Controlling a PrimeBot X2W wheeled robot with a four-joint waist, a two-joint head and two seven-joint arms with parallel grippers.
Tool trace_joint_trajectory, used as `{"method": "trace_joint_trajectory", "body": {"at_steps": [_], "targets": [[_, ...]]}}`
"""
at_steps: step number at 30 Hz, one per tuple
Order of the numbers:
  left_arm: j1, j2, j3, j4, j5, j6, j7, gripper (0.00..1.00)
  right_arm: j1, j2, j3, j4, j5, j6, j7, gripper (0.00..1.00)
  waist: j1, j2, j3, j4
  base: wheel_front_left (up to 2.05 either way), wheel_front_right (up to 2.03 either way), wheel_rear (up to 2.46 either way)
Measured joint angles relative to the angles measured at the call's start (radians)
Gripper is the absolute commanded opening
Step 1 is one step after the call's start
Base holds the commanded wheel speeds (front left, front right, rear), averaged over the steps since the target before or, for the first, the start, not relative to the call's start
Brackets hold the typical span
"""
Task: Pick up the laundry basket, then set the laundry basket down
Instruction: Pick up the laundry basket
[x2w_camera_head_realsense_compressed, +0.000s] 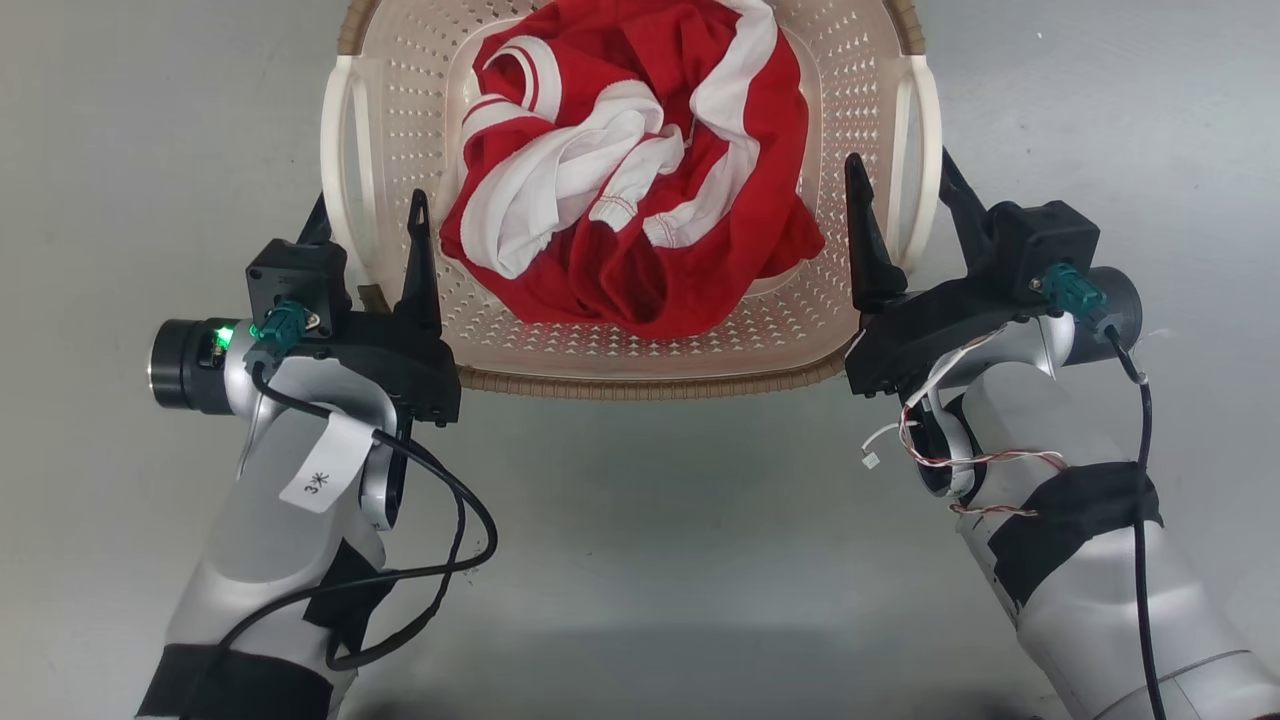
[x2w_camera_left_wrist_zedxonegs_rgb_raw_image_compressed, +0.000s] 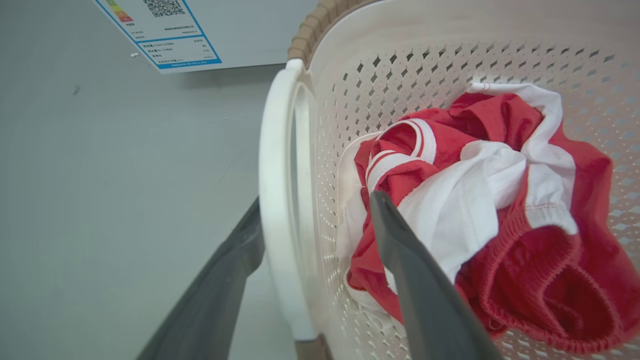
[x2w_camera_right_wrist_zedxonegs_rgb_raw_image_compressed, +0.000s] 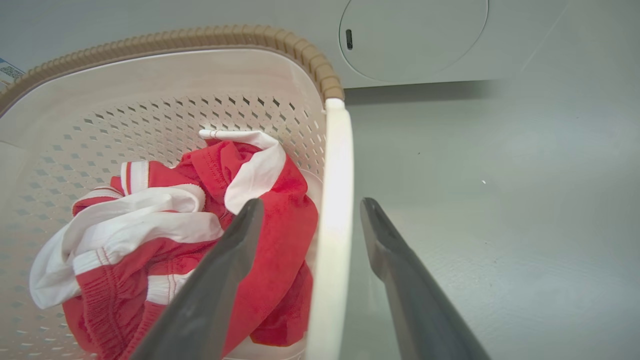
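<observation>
Left gripper (x2w_camera_head_realsense_compressed: 368, 205) spread: one finger outside left handle (x2w_camera_head_realsense_compressed: 340, 150), other inside basket wall. Laundry basket (x2w_camera_head_realsense_compressed: 640, 381) centre, between both arms, over grey floor (x2w_camera_head_realsense_compressed: 640, 560); red-and-white garment (x2w_camera_head_realsense_compressed: 630, 170) bunched inside. Right gripper (x2w_camera_head_realsense_compressed: 898, 160) spread too, fingers straddling right handle (x2w_camera_head_realsense_compressed: 925, 150), gap visible each side. Washer (x2w_camera_right_wrist_zedxonegs_rgb_raw_image_compressed: 415, 40) beyond basket.

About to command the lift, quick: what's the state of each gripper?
Left gripper: open, fingers straddling the laundry basket's left handle, not clamped.
Right gripper: open, fingers straddling the right handle.
</observation>
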Motion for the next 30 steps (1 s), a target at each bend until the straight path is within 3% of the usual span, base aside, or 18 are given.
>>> {"method": "trace_joint_trajectory", "body": {"at_steps": [20,22,23,24,27,28,29,30], "targets": [[-0.098,-0.007,-0.04,0.145,-0.012,-0.034,0.005,1.0,-0.101,-0.002,0.098,0.135,0.111,-0.019,0.011,1.0,0.0,0.0,0.02,0.018,0.0,0.0,0.0],[-0.108,-0.008,-0.044,0.155,-0.013,-0.034,0.007,1.0,-0.106,-0.002,0.108,0.142,0.121,-0.019,0.018,0.84,0.0,0.0,0.022,0.019,0.0,0.0,0.0],[-0.111,-0.008,-0.046,0.159,-0.014,-0.034,0.007,0.96,-0.11,-0.002,0.112,0.146,0.127,-0.02,0.018,0.71,0.0,0.0,0.023,0.02,0.0,0.0,0.0],[-0.116,-0.008,-0.05,0.163,-0.016,-0.035,0.007,0.85,-0.115,-0.002,0.116,0.15,0.134,-0.026,0.019,0.49,0.0,0.0,0.024,0.02,0.0,0.0,0.0],[-0.127,-0.007,-0.066,0.17,-0.034,-0.039,0.01,0.38,-0.124,-0.009,0.132,0.16,0.152,-0.028,0.026,0.24,0.0,0.0,0.026,0.019,0.0,0.0,0.0],[-0.129,0.0,-0.072,0.174,-0.039,-0.04,0.01,0.25,-0.126,-0.01,0.137,0.162,0.162,-0.032,0.026,0.07,0.0,0.0,0.027,0.019,0.0,0.0,0.0],[-0.129,0.003,-0.077,0.178,-0.045,-0.041,0.014,0.07,-0.131,-0.01,0.142,0.164,0.174,-0.036,0.027,0.0,0.0,0.0,0.027,0.018,0.0,0.0,0.0],[-0.129,0.008,-0.081,0.181,-0.055,-0.042,0.016,0.0,-0.136,-0.013,0.146,0.165,0.182,-0.036,0.027,0.0,0.0,0.0,0.028,0.016,0.0,0.0,0.0]]}}
